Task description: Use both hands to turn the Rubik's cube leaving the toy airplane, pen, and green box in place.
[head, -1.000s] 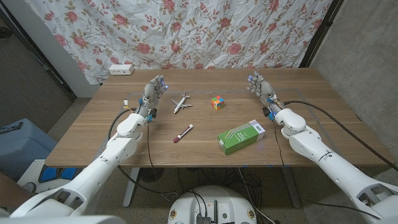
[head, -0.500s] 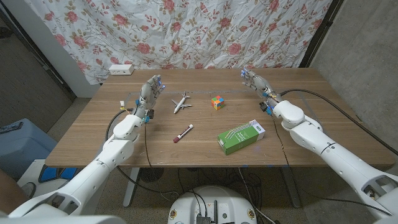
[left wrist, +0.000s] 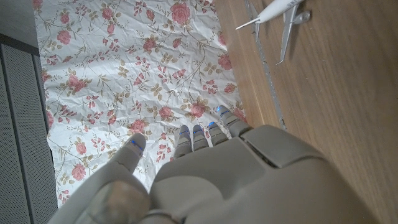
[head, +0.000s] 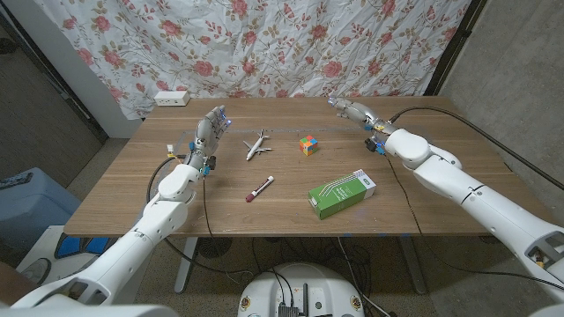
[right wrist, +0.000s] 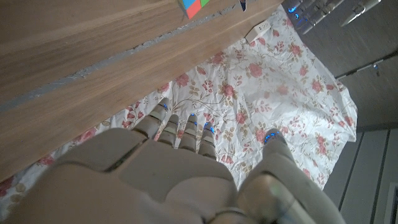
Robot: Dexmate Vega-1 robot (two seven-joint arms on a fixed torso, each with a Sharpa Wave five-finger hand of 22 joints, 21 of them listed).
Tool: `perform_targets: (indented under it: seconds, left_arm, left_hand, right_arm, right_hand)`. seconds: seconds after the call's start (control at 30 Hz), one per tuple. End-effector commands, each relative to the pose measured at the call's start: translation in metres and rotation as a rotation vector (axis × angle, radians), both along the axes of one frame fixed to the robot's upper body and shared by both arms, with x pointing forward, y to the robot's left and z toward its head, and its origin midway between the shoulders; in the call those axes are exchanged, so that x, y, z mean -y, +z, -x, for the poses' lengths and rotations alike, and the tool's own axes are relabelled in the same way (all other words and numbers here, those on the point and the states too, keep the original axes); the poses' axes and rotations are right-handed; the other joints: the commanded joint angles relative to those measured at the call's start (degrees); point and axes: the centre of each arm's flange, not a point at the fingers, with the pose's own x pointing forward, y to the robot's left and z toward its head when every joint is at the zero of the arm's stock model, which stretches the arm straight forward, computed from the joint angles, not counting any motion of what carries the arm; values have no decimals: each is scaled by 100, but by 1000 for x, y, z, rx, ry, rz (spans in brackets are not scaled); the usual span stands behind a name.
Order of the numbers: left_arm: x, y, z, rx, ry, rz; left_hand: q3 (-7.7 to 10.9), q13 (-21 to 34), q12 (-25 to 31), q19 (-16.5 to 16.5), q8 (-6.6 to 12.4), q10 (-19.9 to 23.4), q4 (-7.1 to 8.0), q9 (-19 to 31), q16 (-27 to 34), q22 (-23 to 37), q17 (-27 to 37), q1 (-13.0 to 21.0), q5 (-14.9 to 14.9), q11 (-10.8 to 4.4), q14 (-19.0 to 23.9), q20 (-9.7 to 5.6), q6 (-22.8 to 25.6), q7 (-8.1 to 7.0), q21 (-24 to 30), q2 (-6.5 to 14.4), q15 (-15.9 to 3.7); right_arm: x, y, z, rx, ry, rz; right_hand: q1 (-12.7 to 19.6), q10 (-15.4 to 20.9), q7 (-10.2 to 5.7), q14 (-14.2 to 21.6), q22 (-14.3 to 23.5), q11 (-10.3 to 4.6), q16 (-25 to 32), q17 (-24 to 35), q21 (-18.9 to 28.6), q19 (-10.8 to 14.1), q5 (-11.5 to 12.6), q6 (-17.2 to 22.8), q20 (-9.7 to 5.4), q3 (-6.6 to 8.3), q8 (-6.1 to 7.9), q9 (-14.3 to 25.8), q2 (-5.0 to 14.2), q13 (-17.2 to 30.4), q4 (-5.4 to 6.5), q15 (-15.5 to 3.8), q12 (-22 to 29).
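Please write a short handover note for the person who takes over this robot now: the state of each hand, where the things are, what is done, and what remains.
Left hand: holds nothing, fingers apart, raised left of the toy airplane.
Right hand: holds nothing, above the far right of the table, apart from the Rubik's cube.
The cube sits mid-table, right of the airplane. The pen lies nearer the front; the green box lies to its right.
Done: nothing; the cube is untouched.
Left: bring both hands to the cube, grip and turn it; leave the other three in place.

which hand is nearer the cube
Right. The right hand hovers just behind and to the right of the cube; the left hand is farther, beyond the airplane.
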Motion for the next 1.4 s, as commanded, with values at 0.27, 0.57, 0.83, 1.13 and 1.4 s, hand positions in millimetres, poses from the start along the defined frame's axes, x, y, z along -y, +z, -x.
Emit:
perform_targets:
  seconds: [0.27,0.57,0.83,1.13,1.4]
  left_arm:
    - [-2,-10,14,-18,56,22]
    - [1,-15,15,-45,62,23]
    - [3,-17,11,-74,61,21]
    - [4,-20,10,-111,52,5]
    - [2,-26,11,-118,69,18]
  left_hand:
    - [4,17,7,16,10,6,-28,7,18,30,21,15,23,6,5,-193,3,-42,23,310,-306]
    - [1,16,1,15,8,0,-29,7,17,30,22,10,22,9,6,-184,-1,-36,23,305,-299]
    - [1,16,-4,-1,4,-10,-29,7,13,31,23,6,22,7,0,-187,-11,-43,17,306,-293]
    - [0,16,-13,1,-1,-30,-25,7,13,31,25,0,22,24,1,-172,-26,-37,20,309,-295]
    - [-3,16,-15,-1,-3,-37,-16,8,14,31,27,-8,22,22,2,-165,-39,-27,20,312,-281]
  right_arm:
    - [-22,31,7,2,-123,450]
    - [-33,45,5,21,-146,593]
    - [-44,60,3,28,-161,705]
    - [-60,77,1,24,-178,858]
    - [-76,84,-1,24,-178,991]
  right_hand:
    - [66,-318,-145,-341,15,-37,5,-119,27,-260,-40,-453,149,34,-24,11,36,22,-131,230,-18]
    - [210,-570,-199,-574,15,-36,9,-201,39,-410,-61,-807,248,90,-18,16,16,27,-228,372,-26]
    - [331,-686,-183,-659,14,-34,19,-232,40,-478,-68,-928,336,125,6,20,-31,30,-288,411,-26]
    - [555,-774,-190,-741,11,-52,36,-268,49,-531,-67,-1151,445,206,16,32,-71,38,-350,547,-5]
    - [738,-827,-217,-765,8,-68,57,-289,51,-567,-55,-1246,512,280,50,44,-94,46,-373,615,7]
